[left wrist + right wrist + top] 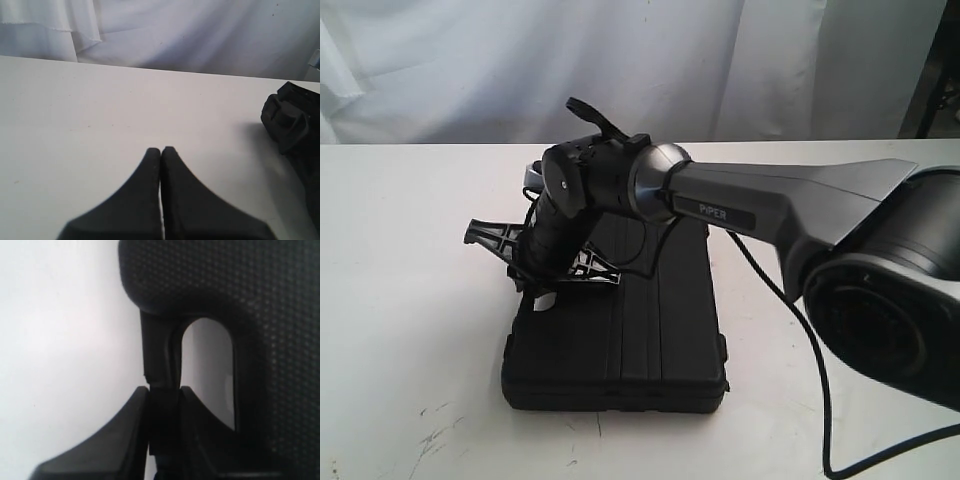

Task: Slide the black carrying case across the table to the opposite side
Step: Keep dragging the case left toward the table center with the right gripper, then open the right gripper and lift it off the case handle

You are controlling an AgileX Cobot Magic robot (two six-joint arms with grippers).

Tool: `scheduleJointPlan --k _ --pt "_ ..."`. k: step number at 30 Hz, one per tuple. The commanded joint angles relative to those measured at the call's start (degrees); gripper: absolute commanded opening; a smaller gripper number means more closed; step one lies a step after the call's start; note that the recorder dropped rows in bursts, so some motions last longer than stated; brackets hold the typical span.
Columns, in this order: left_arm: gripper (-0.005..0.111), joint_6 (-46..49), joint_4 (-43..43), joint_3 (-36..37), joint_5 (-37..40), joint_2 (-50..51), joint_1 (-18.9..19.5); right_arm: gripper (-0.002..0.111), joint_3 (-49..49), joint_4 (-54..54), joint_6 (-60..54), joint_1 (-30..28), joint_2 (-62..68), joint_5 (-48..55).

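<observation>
The black carrying case (630, 335) lies flat on the white table (410, 300), a little left of the middle. My right arm reaches across it from the right. My right gripper (540, 290) points down at the case's left end. In the right wrist view the right gripper (165, 395) is shut on the case's handle (159, 357), with the dimpled case body (225, 280) beside it. My left gripper (161, 150) is shut with nothing in it, well above bare table (100, 110). A latch corner of the case (287, 122) shows at that view's edge. The exterior view does not show the left gripper.
A white curtain (650, 60) hangs behind the table's far edge. The right arm's bulky joint (880, 310) and a black cable (823, 400) take up the table's right side. Scuff marks (435, 430) lie front left.
</observation>
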Motion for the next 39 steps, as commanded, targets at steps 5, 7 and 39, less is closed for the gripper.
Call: scheduleJointPlan --k 5,7,39 --pt "0.000 0.1 -0.3 0.2 -0.4 -0.2 0.1 0.000 -0.5 2.9 0.5 1.0 -0.1 -8.3" --pt "0.000 0.1 -0.3 0.2 -0.4 -0.2 0.1 0.000 -0.5 0.4 1.3 0.9 -0.1 -8.2" --pt "0.000 0.1 -0.3 0.2 -0.4 -0.2 0.1 0.002 -0.5 -1.1 -19.8 -3.0 -12.0 3.3"
